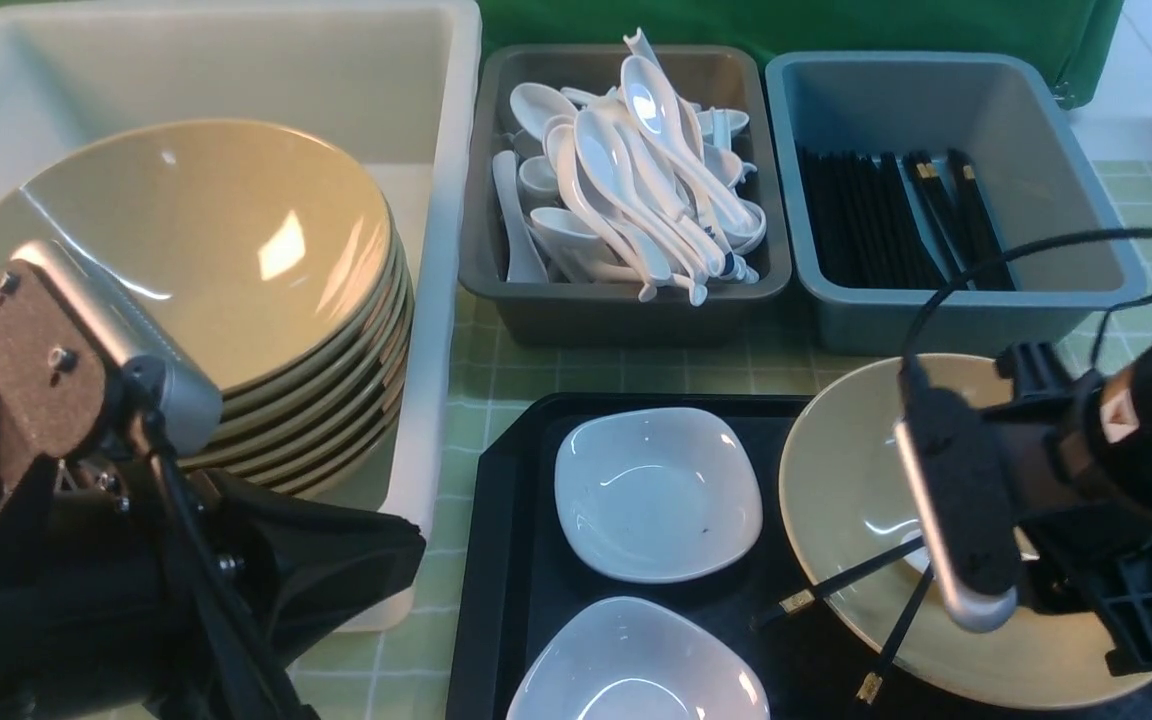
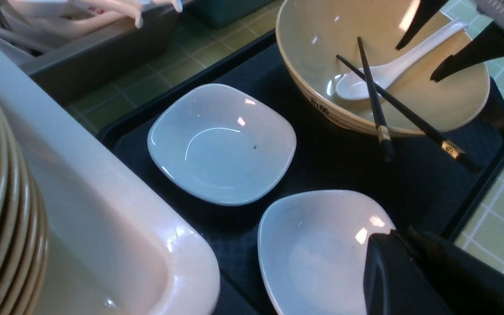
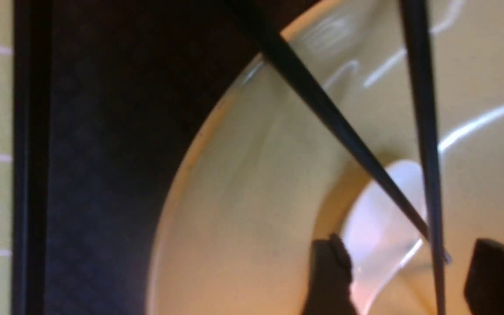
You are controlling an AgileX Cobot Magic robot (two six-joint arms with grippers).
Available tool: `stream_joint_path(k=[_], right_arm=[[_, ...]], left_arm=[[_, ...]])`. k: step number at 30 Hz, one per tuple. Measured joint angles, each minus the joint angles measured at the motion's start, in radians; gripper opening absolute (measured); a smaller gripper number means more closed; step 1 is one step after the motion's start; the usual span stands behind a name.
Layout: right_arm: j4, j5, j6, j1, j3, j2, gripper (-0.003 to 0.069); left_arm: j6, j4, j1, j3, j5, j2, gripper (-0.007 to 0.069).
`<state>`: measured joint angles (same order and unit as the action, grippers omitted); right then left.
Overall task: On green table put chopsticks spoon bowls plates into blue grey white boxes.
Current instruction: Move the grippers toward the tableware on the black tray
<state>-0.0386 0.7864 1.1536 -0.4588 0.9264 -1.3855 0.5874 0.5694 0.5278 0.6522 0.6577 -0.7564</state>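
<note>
Right gripper [image 2: 414, 64]: two dark, tapered fingers held apart over the big bowl, one on each side of the spoon handle, clamping nothing.
Spoon [image 2: 392, 70]: glossy white ceramic with a deep oval scoop; it lies inside the bowl, and its handle rises towards the rim between the right gripper's fingers.
Chopsticks [image 2: 376, 105]: a thin black pair with gold bands near the thick ends, crossed over the spoon's scoop. Their tips are down in the bowl, and the banded ends jut past the rim over the tray.
Bowl [image 2: 453, 105]: wide, round and shiny tan inside, with dark markings on its outer wall; it stands on the tray's right side.
Tray [image 2: 344, 166]: flat, matt black plastic with a raised lip.
White dishes: two smooth, shallow ones with rounded corners sit on the tray left of the bowl, one farther [image 2: 221, 144] and one nearer [image 2: 317, 253].
Left gripper [image 2: 392, 249]: a blunt black block just above the nearer dish; it is shut, holding nothing.
White box [image 1: 436, 300]: a large, glossy tub on the left holding a tilted stack of tan bowls [image 1: 186, 250].
Grey box [image 1: 626, 310]: heaped with white spoons [image 1: 636, 180].
Blue box [image 1: 936, 320]: black chopsticks [image 1: 886, 220] lie along its floor.
Table [image 1: 576, 375]: green checked cloth.
</note>
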Motion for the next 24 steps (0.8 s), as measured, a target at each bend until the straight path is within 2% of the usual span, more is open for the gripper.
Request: stream_joint_path(k=[5,15,17,19,20,21,22,23,24], right_arm=[[0.017,-0.056,0.054,0.0,0.0,-0.076,0.0482],[0.018,-0.145,0.06,0.0,0.001,-0.194,0.0478],[0.018,-0.137,0.056,0.0,0.007,-0.197,0.0448],[0.018,-0.108,0.052,0.0,0.03,-0.199,0.037],[0.018,-0.083,0.052,0.0,0.055,-0.199,0.0292],[0.018,-0.075,0.052,0.0,0.062,-0.199,0.0255],[0.019,-0.058,0.052,0.0,0.088,-0.199,0.016],[0.019,-0.05,0.052,0.0,0.102,-0.199,0.0096],[0.02,-0.044,0.052,0.0,0.112,-0.199,0.0078]], left_arm=[[0.001,0.003,0.0,0.0,0.009,0.0,-0.0001],[0.001,0.058,0.0,0.0,0.019,0.0,-0.0001],[0.001,0.066,0.0,0.0,0.02,0.0,-0.0001],[0.001,0.078,0.0,0.0,0.02,0.0,-0.0001],[0.001,0.084,0.0,0.0,0.02,0.0,-0.0001],[0.001,0.085,0.0,0.0,0.02,0.0,-0.0001],[0.001,0.087,0.0,0.0,0.02,0.0,-0.0001],[0.001,0.087,0.0,0.0,0.02,0.0,-0.0001],[0.001,0.087,0.0,0.0,0.02,0.0,-0.0001]])
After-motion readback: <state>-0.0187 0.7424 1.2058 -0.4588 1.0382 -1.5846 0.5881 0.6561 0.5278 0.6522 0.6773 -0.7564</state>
